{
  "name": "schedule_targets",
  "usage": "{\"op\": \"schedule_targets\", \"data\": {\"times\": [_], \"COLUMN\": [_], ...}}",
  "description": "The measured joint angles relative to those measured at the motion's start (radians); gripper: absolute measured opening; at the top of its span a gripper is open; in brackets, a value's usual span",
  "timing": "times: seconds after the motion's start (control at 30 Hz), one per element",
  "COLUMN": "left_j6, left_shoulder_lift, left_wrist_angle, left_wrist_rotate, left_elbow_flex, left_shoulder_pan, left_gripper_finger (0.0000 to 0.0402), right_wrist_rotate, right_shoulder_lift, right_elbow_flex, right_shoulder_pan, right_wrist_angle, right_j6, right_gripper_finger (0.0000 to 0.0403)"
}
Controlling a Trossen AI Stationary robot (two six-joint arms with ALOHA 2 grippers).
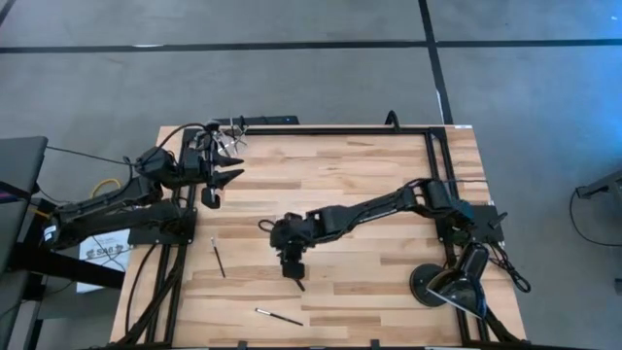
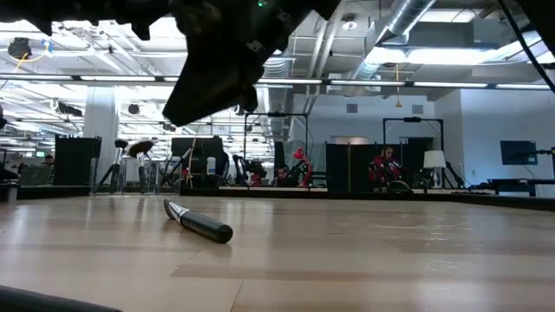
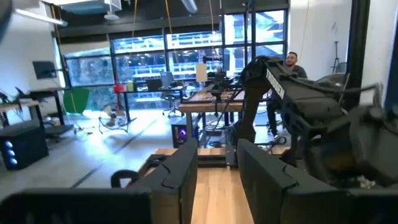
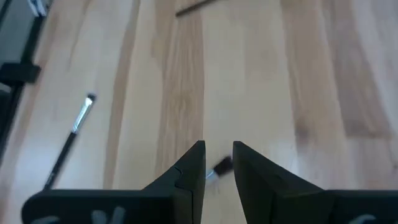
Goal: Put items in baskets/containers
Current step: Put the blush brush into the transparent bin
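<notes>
A clear cup with several brushes standing in it sits near the table's far left corner. My left gripper hovers open just near of the cup, fingers level. My right gripper is at the table's middle, pointing down, narrowly open above a dark-handled brush lying flat on the wood. In the low view that brush lies clear below the gripper. Two more brushes lie loose: one to the left, one by the near edge.
A round black lamp base stands at the near right, beside the right arm's mount. A black frame rail runs along the far edge and down the right side. Bare wood lies between the two grippers. People and desks show in the room beyond.
</notes>
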Motion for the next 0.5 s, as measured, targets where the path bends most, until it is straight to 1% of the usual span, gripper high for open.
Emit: {"op": "schedule_targets", "data": {"times": [0.13,0.2,0.27,0.3,0.37,0.5], "left_j6": [-0.093,-0.124,-0.142,-0.145,-0.145,-0.144], "left_shoulder_lift": [0.0,0.003,0.015,0.024,0.055,0.165], "left_wrist_angle": [-0.002,-0.014,-0.039,-0.058,-0.122,-0.232], "left_wrist_rotate": [0.0,-0.004,-0.032,-0.058,-0.132,-0.327], "left_elbow_flex": [0.0,0.001,0.001,0.005,0.024,0.09], "left_shoulder_pan": [-0.005,-0.031,-0.075,-0.107,-0.186,-0.39], "left_gripper_finger": [0.0112,0.0108,0.0103,0.01,0.0096,0.0089], "right_wrist_rotate": [0.01,0.062,0.154,0.197,0.23,0.21], "right_shoulder_lift": [0.002,0.0,-0.013,-0.018,-0.047,-0.106], "right_elbow_flex": [0.001,0.001,-0.008,-0.016,-0.055,-0.18], "right_shoulder_pan": [0.015,0.02,0.025,0.023,0.011,-0.017], "right_wrist_angle": [-0.021,-0.069,-0.146,-0.159,-0.164,-0.109], "right_j6": [0.011,0.0,-0.035,-0.048,-0.066,-0.069], "right_gripper_finger": [0.0072,0.0072,0.0072,0.0072,0.0072,0.0072]}}
